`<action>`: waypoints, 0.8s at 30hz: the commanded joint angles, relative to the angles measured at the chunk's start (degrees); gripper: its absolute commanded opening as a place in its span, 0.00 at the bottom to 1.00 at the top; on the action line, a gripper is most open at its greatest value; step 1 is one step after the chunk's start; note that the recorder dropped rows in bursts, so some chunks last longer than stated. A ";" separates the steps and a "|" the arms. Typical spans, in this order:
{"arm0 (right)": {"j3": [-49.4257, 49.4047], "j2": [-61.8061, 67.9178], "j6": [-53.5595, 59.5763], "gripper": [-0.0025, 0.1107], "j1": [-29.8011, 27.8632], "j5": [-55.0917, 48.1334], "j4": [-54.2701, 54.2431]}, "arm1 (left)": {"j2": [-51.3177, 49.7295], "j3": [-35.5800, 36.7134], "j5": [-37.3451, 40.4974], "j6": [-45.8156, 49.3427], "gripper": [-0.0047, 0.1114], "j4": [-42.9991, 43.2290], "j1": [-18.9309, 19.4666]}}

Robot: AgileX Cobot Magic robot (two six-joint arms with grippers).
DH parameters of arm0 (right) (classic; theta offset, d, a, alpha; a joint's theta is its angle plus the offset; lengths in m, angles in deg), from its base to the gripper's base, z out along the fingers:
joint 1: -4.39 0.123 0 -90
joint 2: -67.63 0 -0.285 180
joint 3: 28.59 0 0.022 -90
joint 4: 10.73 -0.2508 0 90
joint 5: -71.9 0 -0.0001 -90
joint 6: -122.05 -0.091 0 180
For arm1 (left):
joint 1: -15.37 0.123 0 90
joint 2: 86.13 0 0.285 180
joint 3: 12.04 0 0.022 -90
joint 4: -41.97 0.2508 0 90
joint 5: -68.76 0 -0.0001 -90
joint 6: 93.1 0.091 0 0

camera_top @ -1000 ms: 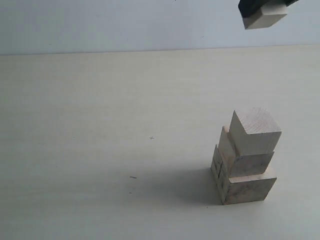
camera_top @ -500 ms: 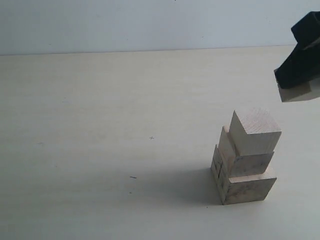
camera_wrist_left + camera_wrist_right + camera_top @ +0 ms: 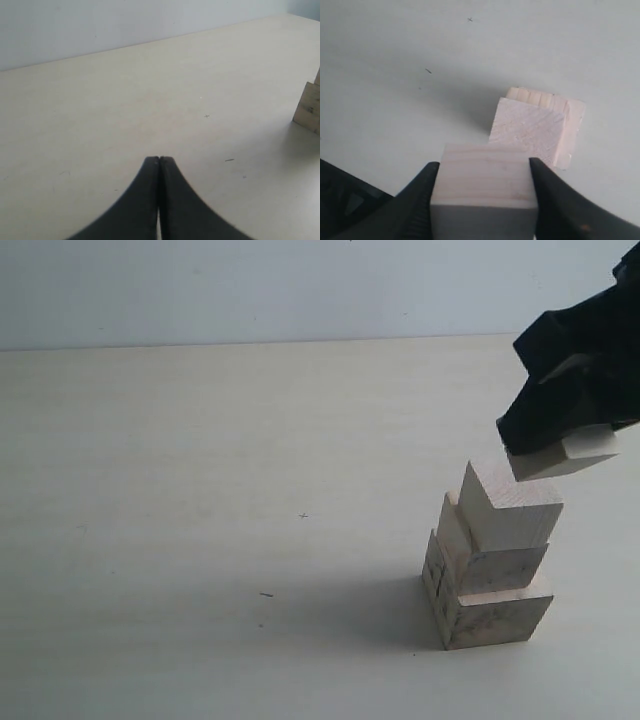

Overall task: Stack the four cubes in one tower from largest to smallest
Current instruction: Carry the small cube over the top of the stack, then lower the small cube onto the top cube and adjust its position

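R end effector [image 3: 482, 167] clamps smallest cube [image 3: 578, 454] just over tower's [image 3: 495, 565] top edge; L end effector [image 3: 159, 161] closed; table [image 3: 200, 490] stretches leftward.

The left end effector [image 3: 159, 160] is matte black: two smooth fingers, broad at the base and curving in to slim tips. The right end effector [image 3: 484, 167] has the same black, sweeping fingers [image 3: 420, 195]. One carries a tiny brownish speck, possibly a scuff or a screw. Behind them sits a darker housing [image 3: 345, 202] with a greyish recess. In the exterior view it shows as a blocky, angular black mass with faint grey highlights.
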 commanded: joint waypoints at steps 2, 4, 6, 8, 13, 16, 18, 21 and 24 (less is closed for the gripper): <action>-0.11 2.31 -1.68 0.07 0.15 0.61 1.18 | 0.38 0.18 -0.35 0.02 0.04 0.15 0.32; -0.11 3.24 -1.68 0.07 0.15 0.61 1.18 | 0.38 0.18 -0.35 0.02 0.04 0.15 0.32; -0.11 4.00 -1.69 0.07 0.15 0.61 1.18 | 0.38 0.18 -0.35 0.02 0.04 0.15 0.32; -0.11 4.74 -1.69 0.07 0.15 0.61 1.28 | 0.38 0.18 -0.35 0.02 0.04 0.15 0.32; -0.01 5.95 -2.87 0.07 0.15 0.61 3.41 | 0.38 0.18 -0.35 0.02 0.04 0.15 0.32; -0.01 6.37 -2.87 0.07 0.15 0.61 3.53 | 0.38 0.18 -0.35 0.02 0.04 0.15 0.32; -0.01 6.49 -2.87 0.07 0.15 0.61 3.83 | 0.38 0.18 -0.35 0.02 0.04 0.15 0.32; -0.01 7.06 -3.25 0.07 0.15 0.61 4.39 | 0.38 0.18 -0.35 0.02 0.04 0.15 0.32; -0.01 8.22 -3.25 0.07 0.15 0.61 4.39 | 0.38 0.18 -0.35 0.02 0.04 0.15 0.32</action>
